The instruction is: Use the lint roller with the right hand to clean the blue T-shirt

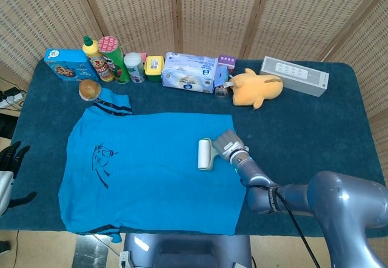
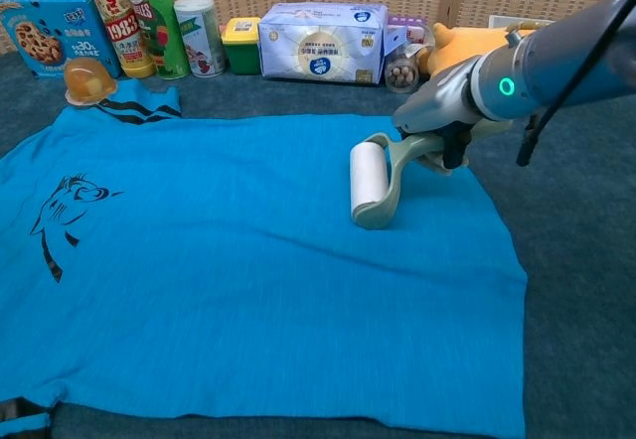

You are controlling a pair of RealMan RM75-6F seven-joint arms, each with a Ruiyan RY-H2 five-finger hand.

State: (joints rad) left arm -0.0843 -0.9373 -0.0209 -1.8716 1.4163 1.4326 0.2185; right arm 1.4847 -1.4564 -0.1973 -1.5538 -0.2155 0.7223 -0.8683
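right hand (image 2: 442, 126) grips the handle of the lint roller (image 2: 368, 176), fingers wrapped around it. the white drum lies on the blue t-shirt (image 2: 229, 280), in the right part of the cloth, toward the far hem, drum axis running roughly front to back. shirt lies flat on the table (image 1: 303, 128), printed side up, only faint creases near the drum.

left hand (image 1: 11, 162) hangs off the left table edge, well apart from the shirt, holding nothing; fingers look spread, but the head view shows it small and partly cropped, so not certain.

judgement on the step: rolling pass across the right part of the shirt. to do it well, keep the drum flat on the cloth with even downward pressure, roll straight across its axis, overlap neighbouring lanes. the shirt is not pinned, so a light, steady stroke should avoid bunching the fabric near the right edge. the left side around the print looks not yet covered.
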